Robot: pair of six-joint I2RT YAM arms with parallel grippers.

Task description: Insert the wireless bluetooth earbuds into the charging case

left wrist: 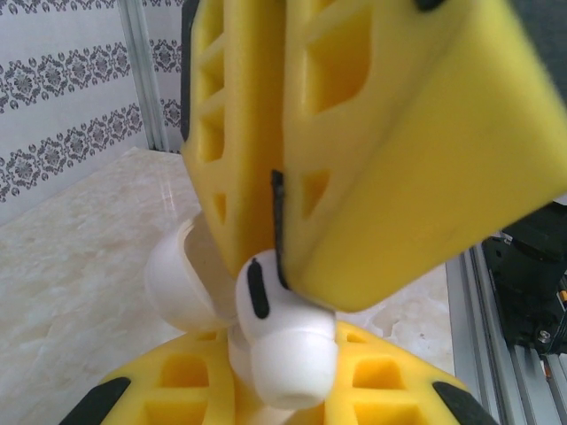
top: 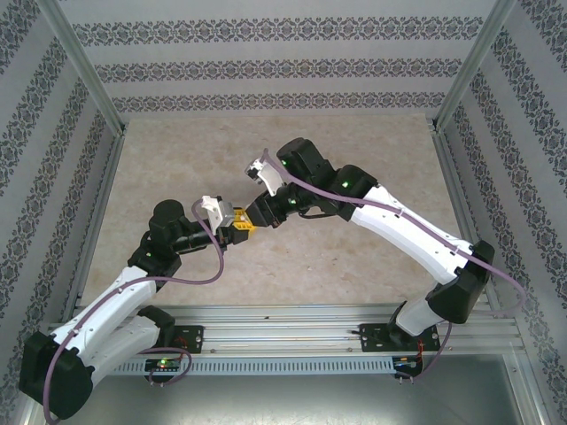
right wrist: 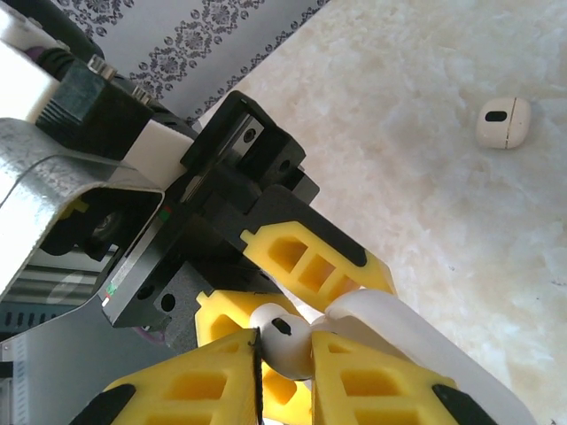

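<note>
My right gripper (right wrist: 288, 354) is shut on one of the white earbuds (right wrist: 285, 341), pinching it between its yellow fingertips. My left gripper (left wrist: 275, 394) is shut on the white charging case, whose open lid (left wrist: 173, 279) rises to the left. The held earbud (left wrist: 283, 345) sits right at the case's open mouth, its rounded tip facing the left wrist camera; how deep it sits is hidden. The case lid (right wrist: 425, 341) curves out beside my right fingers. In the top view the left gripper (top: 236, 221) and right gripper (top: 258, 215) meet above the table's middle. A second earbud (right wrist: 503, 122) lies loose on the table.
The pale marble-patterned tabletop (top: 354, 257) is walled in by patterned panels and metal posts (top: 89, 80). An aluminium rail (top: 292, 319) runs along the near edge by the arm bases. A purple cable (top: 217, 257) loops off the left arm.
</note>
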